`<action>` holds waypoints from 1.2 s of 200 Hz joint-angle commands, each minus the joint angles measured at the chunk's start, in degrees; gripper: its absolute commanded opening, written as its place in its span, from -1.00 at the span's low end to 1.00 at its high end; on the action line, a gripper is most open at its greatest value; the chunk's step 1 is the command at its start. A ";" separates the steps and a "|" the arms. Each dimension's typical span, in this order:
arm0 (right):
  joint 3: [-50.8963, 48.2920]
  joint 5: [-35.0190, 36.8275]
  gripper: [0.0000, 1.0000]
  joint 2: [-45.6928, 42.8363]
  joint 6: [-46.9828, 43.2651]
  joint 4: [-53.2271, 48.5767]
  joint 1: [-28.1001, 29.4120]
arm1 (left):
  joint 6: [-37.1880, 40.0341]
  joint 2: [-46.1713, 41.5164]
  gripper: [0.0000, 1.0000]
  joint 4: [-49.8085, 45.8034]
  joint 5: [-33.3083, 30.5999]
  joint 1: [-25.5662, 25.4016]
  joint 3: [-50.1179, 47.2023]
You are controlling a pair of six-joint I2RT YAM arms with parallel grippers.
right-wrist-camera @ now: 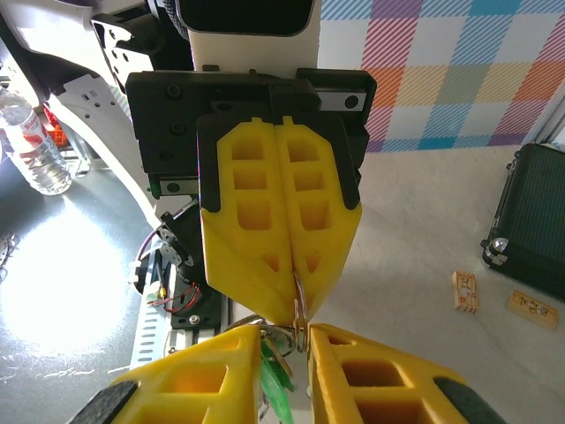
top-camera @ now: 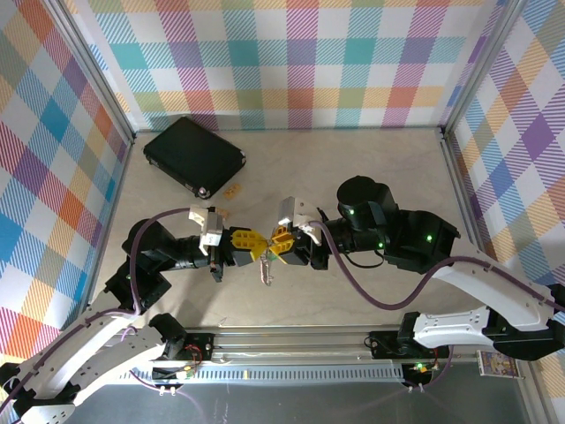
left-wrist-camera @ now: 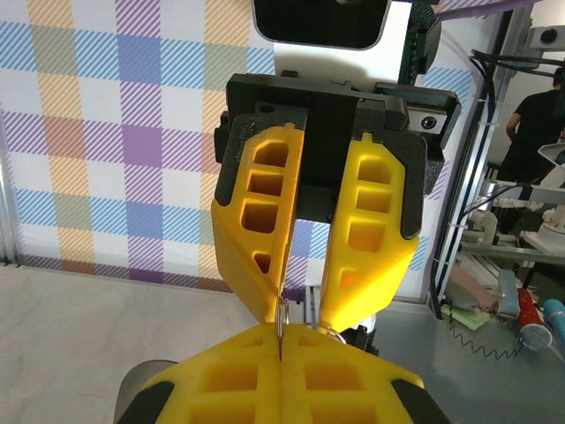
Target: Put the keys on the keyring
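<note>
Above the worktop (top-camera: pixel 380 168), near its middle, from the overhead camera: left tool (top-camera: pixel 253 246) and right tool (top-camera: pixel 281 240) tip to tip, a key (top-camera: pixel 266 270) dangling under the meeting point. Well clear of the surface. Black case (top-camera: pixel 194 156) off by the far left corner, well apart.

From the left wrist: own yellow fingers (left-wrist-camera: pixel 238 380) pressed flat together, pinching the thin wire of the keyring (left-wrist-camera: pixel 282 311) at their seam. Opposite, right tool's pair parted by a narrow gap, ring wire standing in it, apparently unclamped.

From the right wrist: own fingers (right-wrist-camera: pixel 221 371) narrowly apart at the bottom, left tool's pair closed above, keyring looping out of the tip. Green piece (right-wrist-camera: pixel 275 371) beside the ring between the lower fingers; key or tag, cannot tell. Two small tan pieces (right-wrist-camera: pixel 465 291) flat on the worktop near the case.

Judged mid-threading: ring held fast on the left, right side at a loose, narrow gape. Next move likely calls for a precise grip on key or coil end, then a turn along the wire without dragging the ring from the pinch. Ring thin and glinting; key small, flat, metallic.
</note>
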 commanded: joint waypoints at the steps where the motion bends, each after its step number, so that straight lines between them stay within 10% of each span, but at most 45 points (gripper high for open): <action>1: -0.04 0.13 -0.52 0.04 1.33 1.49 -0.13 | -1.44 -1.65 -1.00 4.58 0.03 0.46 -0.39; 79: -2.16 0.21 -0.39 -2.08 3.58 5.90 -0.38 | -0.82 -1.17 -1.00 4.38 0.05 0.48 -0.29; 209: -0.68 -1.95 -0.67 0.71 4.41 3.80 -0.88 | -0.55 -0.60 -1.00 4.73 0.65 0.51 -0.41; 240: -0.26 -1.86 -1.00 0.94 4.37 3.16 -0.92 | -0.17 -0.61 -1.00 4.10 0.46 0.53 -0.48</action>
